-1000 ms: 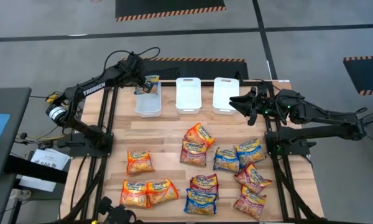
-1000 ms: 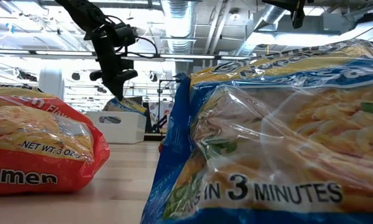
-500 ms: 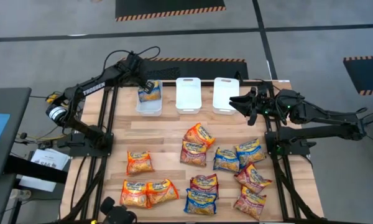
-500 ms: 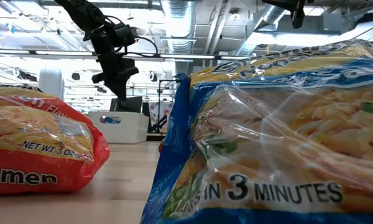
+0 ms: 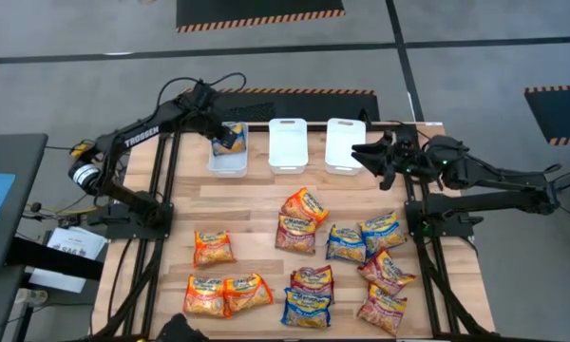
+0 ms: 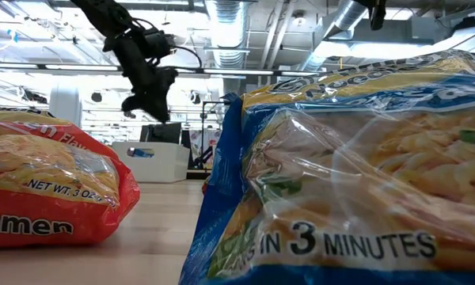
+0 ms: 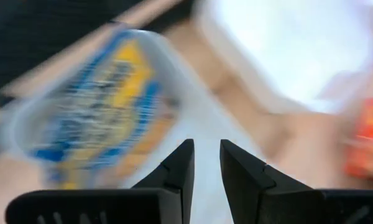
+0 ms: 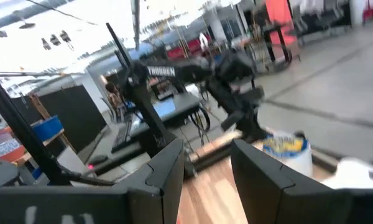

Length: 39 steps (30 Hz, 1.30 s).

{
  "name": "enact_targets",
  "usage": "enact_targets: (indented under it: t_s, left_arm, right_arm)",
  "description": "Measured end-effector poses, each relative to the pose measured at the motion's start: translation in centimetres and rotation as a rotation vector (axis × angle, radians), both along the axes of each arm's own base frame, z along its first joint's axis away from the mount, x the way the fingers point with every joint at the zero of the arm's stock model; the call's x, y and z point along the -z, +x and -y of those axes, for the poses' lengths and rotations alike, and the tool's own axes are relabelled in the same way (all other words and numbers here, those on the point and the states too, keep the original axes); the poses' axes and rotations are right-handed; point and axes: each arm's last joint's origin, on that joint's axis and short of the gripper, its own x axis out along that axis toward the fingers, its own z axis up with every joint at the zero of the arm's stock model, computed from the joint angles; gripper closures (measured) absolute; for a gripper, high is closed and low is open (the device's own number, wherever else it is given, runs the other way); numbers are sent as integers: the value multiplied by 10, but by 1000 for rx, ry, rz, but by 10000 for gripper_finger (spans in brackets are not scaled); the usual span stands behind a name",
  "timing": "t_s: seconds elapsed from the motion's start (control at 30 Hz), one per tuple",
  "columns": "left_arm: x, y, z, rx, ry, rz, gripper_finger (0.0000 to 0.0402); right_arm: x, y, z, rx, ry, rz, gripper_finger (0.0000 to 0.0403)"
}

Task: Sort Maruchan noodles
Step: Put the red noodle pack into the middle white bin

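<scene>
My left gripper (image 5: 216, 130) hovers open over the left white bin (image 5: 226, 163), its fingers only a narrow gap apart (image 7: 205, 152). A blue Maruchan packet (image 5: 232, 138) lies in that bin, tilted against its far wall, and also shows blurred in the left wrist view (image 7: 93, 106). My right gripper (image 5: 359, 157) hangs open in the air beside the right bin (image 5: 344, 142), touching nothing. Several orange, maroon and blue packets lie flat on the table's near half, such as an orange one (image 5: 214, 247) and a blue one (image 5: 346, 242).
The middle bin (image 5: 288, 144) stands between the other two along the far edge. In the low view an orange packet (image 6: 47, 182) and a blue packet (image 6: 348, 174) lie right before the camera and hide much of the table. Bare wood shows between bins and packets.
The blue packet has left my left gripper and dropped into the left bin, where it now lies. My left gripper has moved a little toward the table's middle and tipped. My right gripper has risen slightly.
</scene>
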Motion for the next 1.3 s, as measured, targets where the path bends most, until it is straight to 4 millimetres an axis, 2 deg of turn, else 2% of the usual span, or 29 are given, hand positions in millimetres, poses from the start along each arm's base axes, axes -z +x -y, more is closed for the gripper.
enact_targets:
  t_s: [0.17, 0.4, 0.53, 0.67, 0.83, 1.03, 1.3]
  left_arm:
    - [-25, -1, 21, 122, -57, 195, 340]
    - [-73, -2, 68, 267, 65, 390, 341]
    - [-96, -4, 97, 349, 112, 498, 341]
    - [-110, -9, 121, 396, 107, 571, 341]
    - [-118, -14, 141, 459, 99, 610, 341]
    - [-121, -13, 152, 473, 123, 610, 341]
    - [-120, -9, 159, 505, 125, 601, 341]
  right_arm:
    - [-6, 3, 1, 5, -35, 49, 233]
    - [-18, 21, 12, 54, -58, -65, 177]
    - [-30, 31, 18, 27, -29, -143, 159]
    - [-38, 41, 24, 13, 73, -262, 158]
    - [-40, 62, 23, -73, 190, -395, 158]
    - [-17, 94, 19, -209, 364, -536, 158]
    - [25, 136, 9, -303, 386, -711, 158]
